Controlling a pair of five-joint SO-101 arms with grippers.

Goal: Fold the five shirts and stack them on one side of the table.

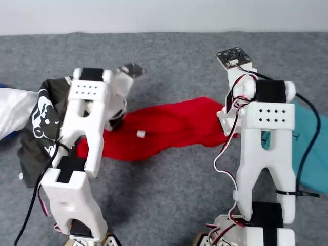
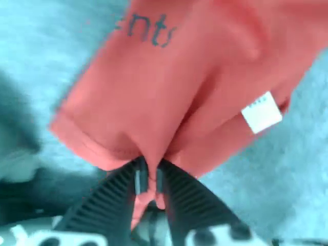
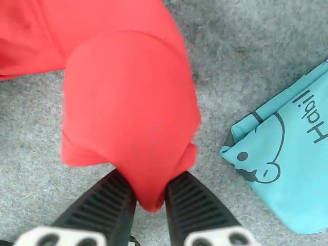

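Between the two arms, over the grey table [image 1: 169,195], the red shirt [image 1: 169,125] is seen drawn out as a long band, its long axis running side to side from one arm to the other. Its left end is pinched by the left gripper [image 2: 148,179], whose jaws are pressed together on a gathered fold of the cloth, with a white tag [image 2: 261,111] near that end. Its right end is gripped likewise by the right gripper [image 3: 150,197], the jaws closed on a bunched edge of red fabric. Each end is thus at its own gripper, and the bulk of the shirt lies between them, away from both. A teal shirt [image 3: 287,154] is found near the right gripper, on its outer side and apart from the red cloth; a dark shirt with a white print [image 1: 38,133] lies beside the left arm, with a white garment [image 1: 13,110] farther out. The coming move is judged to turn on this side-to-side axis: the middle is no nearer to one arm than the other, so the band would have to be handled by both grips together.
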